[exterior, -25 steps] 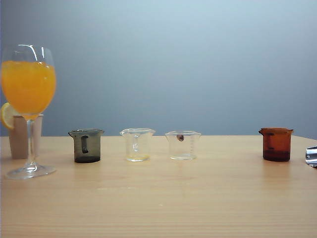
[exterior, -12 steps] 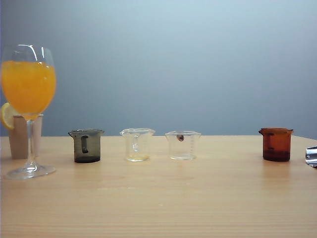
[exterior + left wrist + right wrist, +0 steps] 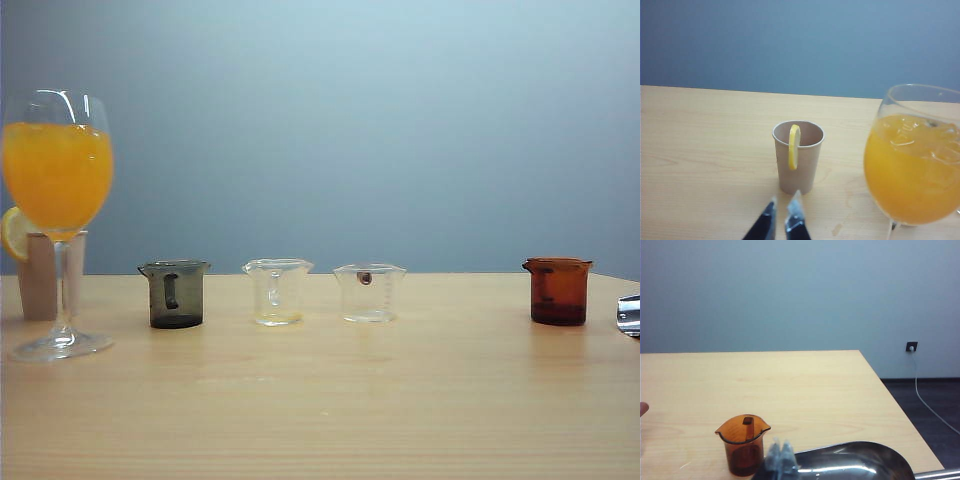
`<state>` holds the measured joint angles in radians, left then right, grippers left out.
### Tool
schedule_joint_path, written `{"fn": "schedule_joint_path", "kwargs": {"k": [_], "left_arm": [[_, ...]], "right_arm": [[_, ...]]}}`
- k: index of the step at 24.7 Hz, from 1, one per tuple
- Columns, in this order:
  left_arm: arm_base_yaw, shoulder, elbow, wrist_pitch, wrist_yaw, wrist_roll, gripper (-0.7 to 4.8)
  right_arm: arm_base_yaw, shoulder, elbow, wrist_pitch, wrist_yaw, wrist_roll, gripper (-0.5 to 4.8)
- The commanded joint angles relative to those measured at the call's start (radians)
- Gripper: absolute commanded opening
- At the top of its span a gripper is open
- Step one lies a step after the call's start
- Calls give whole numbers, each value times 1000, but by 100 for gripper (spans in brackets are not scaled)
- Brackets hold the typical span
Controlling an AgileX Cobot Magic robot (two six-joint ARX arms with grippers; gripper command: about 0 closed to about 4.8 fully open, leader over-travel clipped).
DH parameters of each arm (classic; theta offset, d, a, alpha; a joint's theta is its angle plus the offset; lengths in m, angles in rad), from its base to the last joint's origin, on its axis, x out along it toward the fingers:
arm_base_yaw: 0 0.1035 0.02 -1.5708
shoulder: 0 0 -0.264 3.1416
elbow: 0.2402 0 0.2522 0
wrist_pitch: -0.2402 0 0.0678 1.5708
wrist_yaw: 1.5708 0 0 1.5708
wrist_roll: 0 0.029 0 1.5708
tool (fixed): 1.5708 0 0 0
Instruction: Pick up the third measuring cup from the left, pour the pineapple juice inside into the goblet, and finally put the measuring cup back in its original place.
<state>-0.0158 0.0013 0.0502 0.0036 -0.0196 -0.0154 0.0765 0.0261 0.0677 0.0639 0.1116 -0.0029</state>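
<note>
While both pincers [image 3: 784,205] [image 3: 781,449] raised, goblet [image 3: 57,160] orange-filled.

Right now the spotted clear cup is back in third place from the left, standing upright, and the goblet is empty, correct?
Not empty: the exterior view shows the goblet nearly full of orange drink. The spotted clear cup does stand upright, third in the row.

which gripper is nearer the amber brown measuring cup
Right. The right gripper, shut, is held above and back from the amber brown measuring cup. The left gripper, shut, is at the table's far left by the brown paper cup, well away from it.
</note>
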Motion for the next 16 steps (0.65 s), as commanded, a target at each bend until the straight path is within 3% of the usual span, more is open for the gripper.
{"fn": "schedule_joint_path", "kwargs": {"k": [1,16], "left_arm": [[1,0,5,12,-3,4,36],[1,0,5,11,-3,4,36]], "right_arm": [[-11,-25,-42,58,2,3,-5],[-11,-25,-67,88,1,2,-5]]}}
